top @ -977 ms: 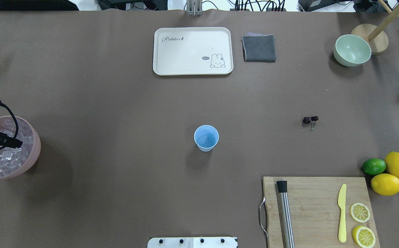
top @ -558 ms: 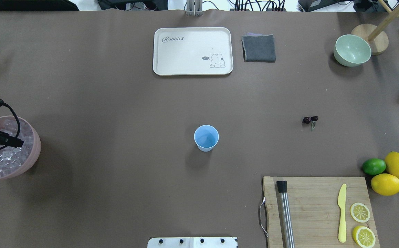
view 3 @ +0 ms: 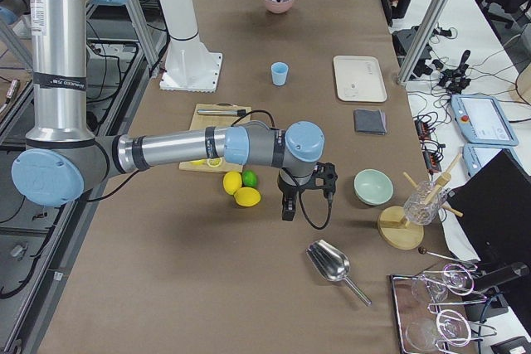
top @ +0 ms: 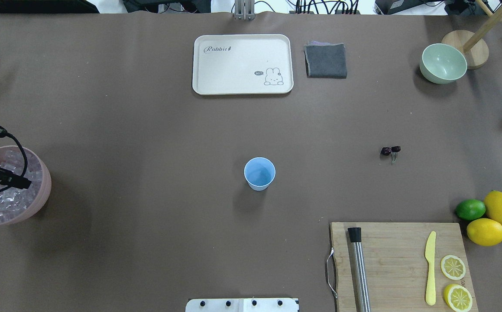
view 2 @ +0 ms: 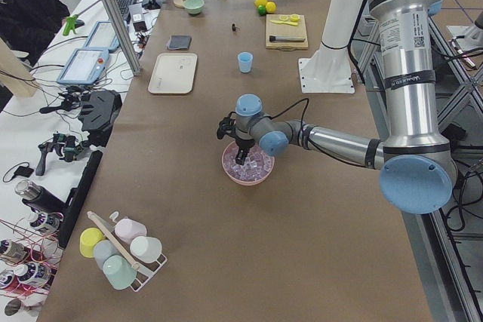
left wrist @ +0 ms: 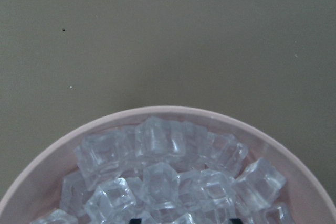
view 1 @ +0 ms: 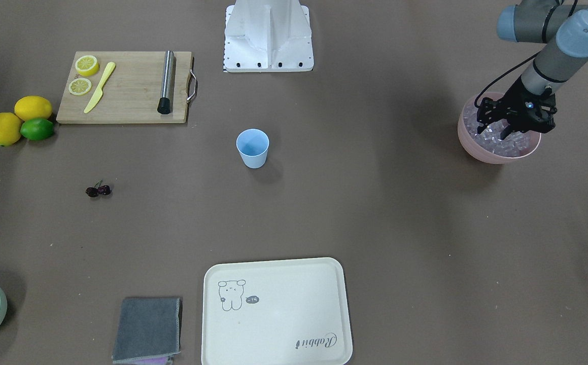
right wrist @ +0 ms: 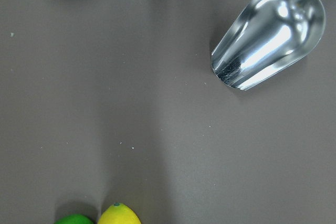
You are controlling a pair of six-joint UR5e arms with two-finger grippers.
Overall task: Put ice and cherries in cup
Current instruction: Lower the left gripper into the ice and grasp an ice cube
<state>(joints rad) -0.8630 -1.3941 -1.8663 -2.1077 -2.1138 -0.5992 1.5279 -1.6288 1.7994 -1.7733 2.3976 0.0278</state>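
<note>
The light blue cup [top: 259, 173] stands upright mid-table and looks empty; it also shows in the front view [view 1: 252, 147]. The dark cherries [top: 390, 150] lie on the table to its right, far from both grippers. The ice [left wrist: 157, 177] fills a pink bowl [top: 45, 190] at the table's left edge. My left gripper [view 1: 494, 126] hangs over the bowl, pointing down, just above the ice [view 1: 514, 144]. Its two fingertips show apart at the bottom of the left wrist view, so it is open. My right gripper [view 3: 288, 209] shows in the exterior right view, near the lemons. It is open.
A cutting board [top: 400, 264] holds a metal muddler, a yellow knife and lemon slices at the front right. Two lemons and a lime [top: 470, 209] lie beside it. A metal scoop [right wrist: 268, 35] lies at the right edge. A white tray [top: 242, 64], grey cloth and green bowl [top: 443, 63] stand at the back.
My left gripper has shifted very slightly over the ice bowl. Nothing else has moved.
</note>
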